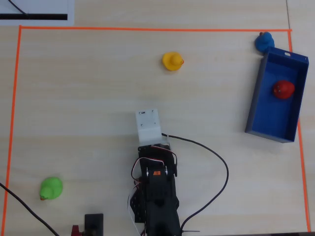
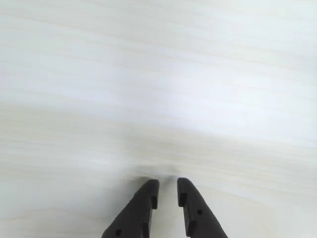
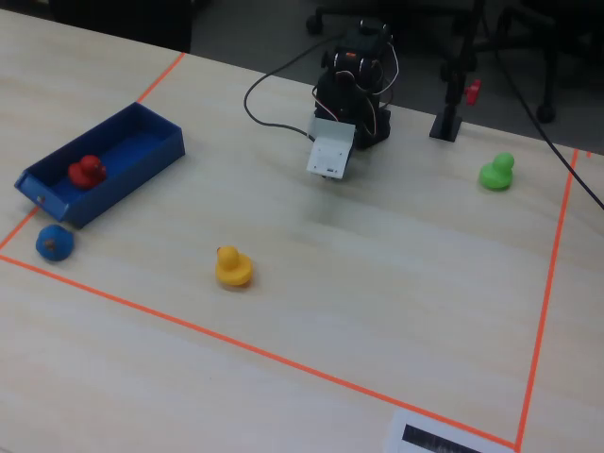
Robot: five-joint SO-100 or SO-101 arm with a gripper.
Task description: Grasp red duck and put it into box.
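Note:
The red duck (image 1: 283,89) lies inside the dark blue box (image 1: 274,115) at the right edge of the overhead view. In the fixed view the duck (image 3: 86,171) sits in the box (image 3: 137,151) at the far left. My gripper (image 2: 167,186) is far from both, folded back near the arm's base in the middle of the table. In the wrist view its black jaws stand nearly together with only a thin gap and nothing between them, just above bare wood. A white camera mount (image 1: 149,125) hides the gripper from above.
A blue duck (image 1: 264,42) sits just outside the box's far corner. A yellow duck (image 1: 172,61) stands mid-table and a green duck (image 1: 50,188) near the arm's side. Orange tape (image 1: 147,29) frames the workspace. A black cable (image 1: 216,162) loops beside the arm.

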